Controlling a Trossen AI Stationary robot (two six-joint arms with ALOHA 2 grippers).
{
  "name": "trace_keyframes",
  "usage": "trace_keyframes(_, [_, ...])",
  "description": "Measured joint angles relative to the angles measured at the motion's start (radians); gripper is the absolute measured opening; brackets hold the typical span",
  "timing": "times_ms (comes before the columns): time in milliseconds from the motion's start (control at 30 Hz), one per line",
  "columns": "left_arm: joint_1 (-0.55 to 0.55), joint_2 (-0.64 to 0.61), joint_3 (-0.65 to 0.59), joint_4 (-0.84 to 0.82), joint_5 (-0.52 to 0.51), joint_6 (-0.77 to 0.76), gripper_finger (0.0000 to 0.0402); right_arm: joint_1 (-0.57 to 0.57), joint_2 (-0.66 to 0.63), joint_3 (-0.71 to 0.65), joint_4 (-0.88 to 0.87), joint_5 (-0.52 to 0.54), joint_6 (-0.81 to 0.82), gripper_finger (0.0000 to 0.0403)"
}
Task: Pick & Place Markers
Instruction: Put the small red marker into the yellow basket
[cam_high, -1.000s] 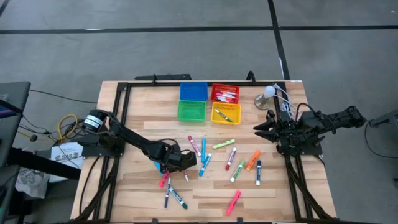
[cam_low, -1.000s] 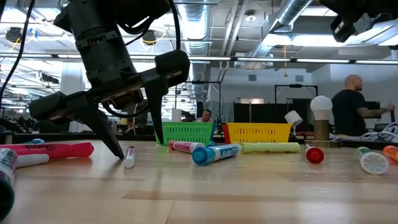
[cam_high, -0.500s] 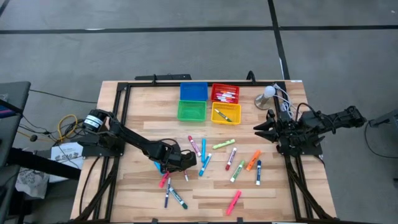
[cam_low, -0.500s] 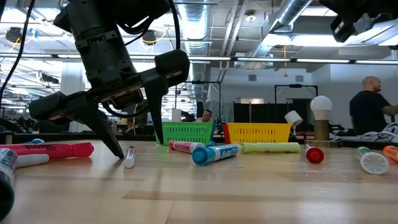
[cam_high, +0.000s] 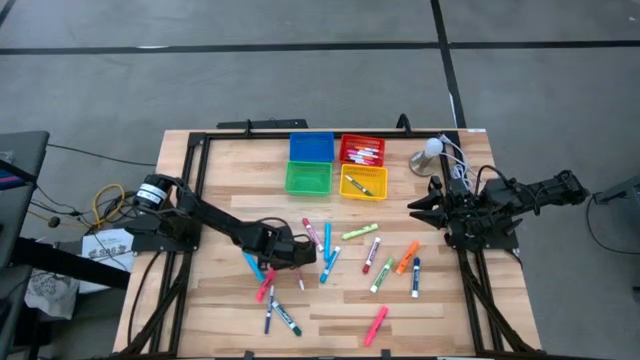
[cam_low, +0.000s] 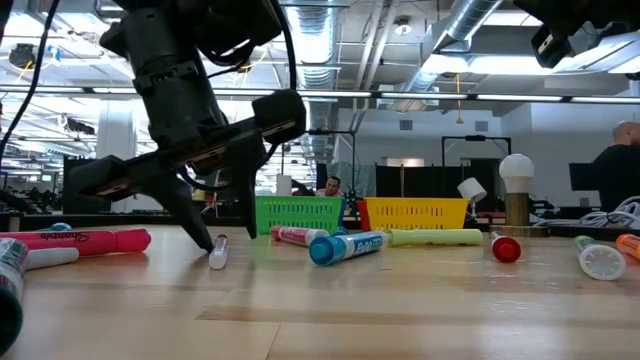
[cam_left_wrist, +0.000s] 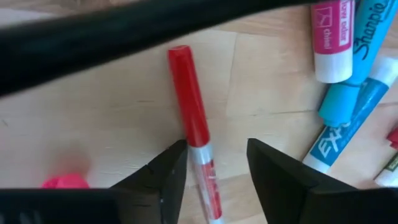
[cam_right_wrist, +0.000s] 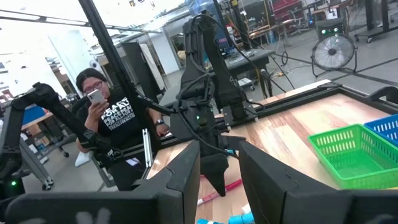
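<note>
Left gripper down on the table, lower left of centre in the high view. Jaws partly open, straddling a red-capped marker; no grip yet. Risk: fingertips sit near the cap-barrel joint, so an off-centre close could roll or skid the marker out. A pink marker lies to its left and blue markers crowd its right. Bins stand top centre. Right gripper hovers at right, jaws slightly apart, empty.

Wooden table with scattered markers, four coloured bins.
</note>
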Motion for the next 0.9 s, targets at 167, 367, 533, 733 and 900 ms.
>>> trace_keyframes(167, [0.007, 0.0, 0.0, -0.01, 0.02, 0.01, 0.0127, 0.0, 0.0, 0.0, 0.0, 0.0, 0.0, 0.0102])
trace_keyframes(367, [0.007, 0.0, 0.0, -0.017, 0.017, 0.01, 0.0086, 0.0, 0.0, 0.0, 0.0, 0.0, -0.002, 0.0102])
trace_keyframes(533, [0.007, 0.0, -0.017, -0.013, 0.009, 0.008, 0.0055, 0.0, 0.0, 0.0, 0.0, 0.001, -0.002, 0.0102])
trace_keyframes(733, [0.016, -0.002, -0.041, -0.002, 0.009, -0.006, 0.0037, 0.0, 0.0, 0.0, 0.0, 0.001, -0.003, 0.0102])
trace_keyframes(900, [0.045, -0.001, -0.044, 0.027, 0.009, 0.006, 0.0045, 0.0, 0.0, 0.0, 0.0, 0.001, -0.002, 0.0102])
